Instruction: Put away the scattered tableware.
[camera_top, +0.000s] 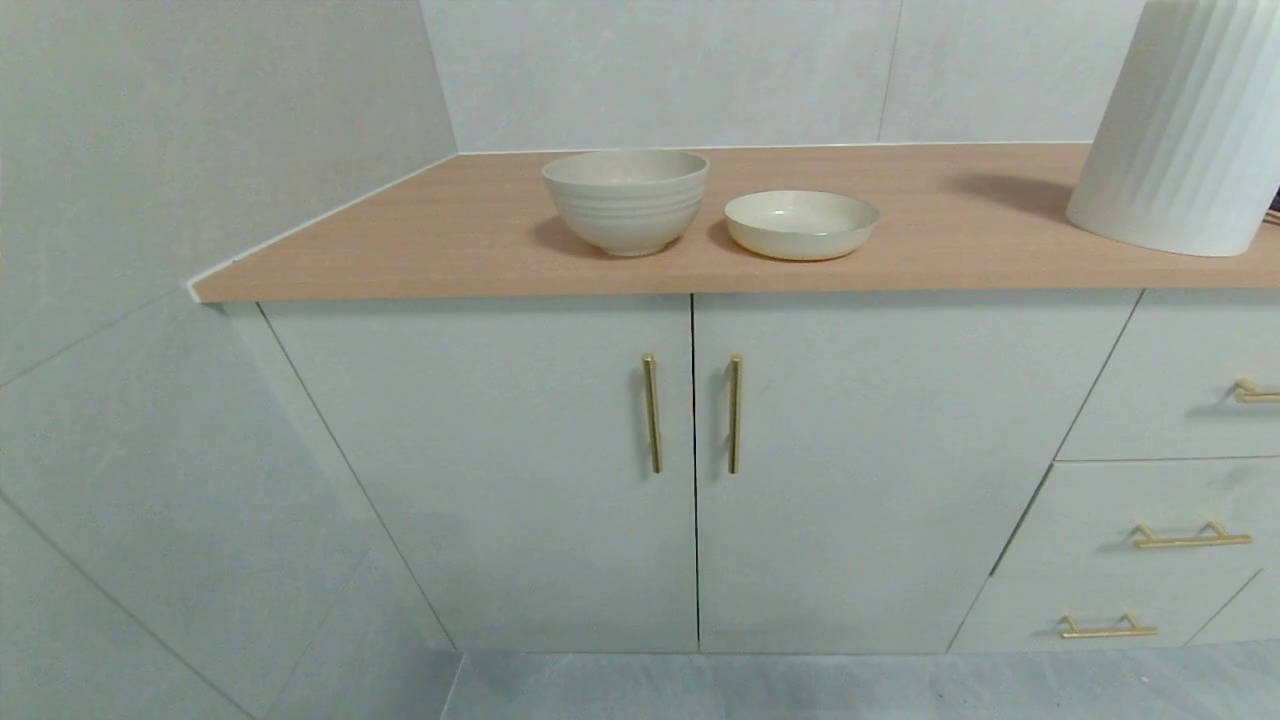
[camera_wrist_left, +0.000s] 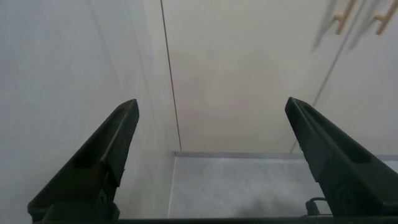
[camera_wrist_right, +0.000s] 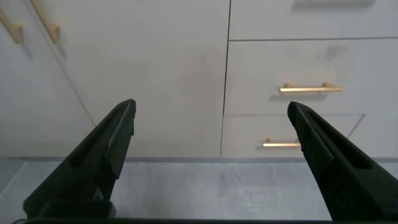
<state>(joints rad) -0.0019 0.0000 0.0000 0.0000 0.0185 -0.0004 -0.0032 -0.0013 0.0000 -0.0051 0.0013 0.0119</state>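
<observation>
The left gripper (camera_wrist_left: 211, 103) stands wide open with nothing between its fingers, aimed at the lower part of the left door (camera_wrist_left: 249, 74), with the floor (camera_wrist_left: 249, 186) just below. The right gripper (camera_wrist_right: 210, 106) is spread as wide and also empty, facing the seam between the right door (camera_wrist_right: 143, 81) and the drawers (camera_wrist_right: 292, 62).

The tableware is well apart from both pairs of fingers, up and beyond them on the counter (camera_top: 400, 250). The bowl (camera_top: 626, 200) sits upright above the left door. The dish (camera_top: 801, 224) lies just beside it, not touching, above the right door. By that layout the bowl is the nearer piece for the left fingers and the dish for the right.

Both doors are shut, and their handles (camera_top: 652, 413) flank the centre seam with their long axes vertical. They stand above and inward of each gripper. If the cupboard is the store, a grasp on a handle needs the fingers to close across that upright bar, so horizontally, and either gripper must first rise. A ribbed jar (camera_top: 1180, 130) stands further off on the counter, on the right gripper's side.
</observation>
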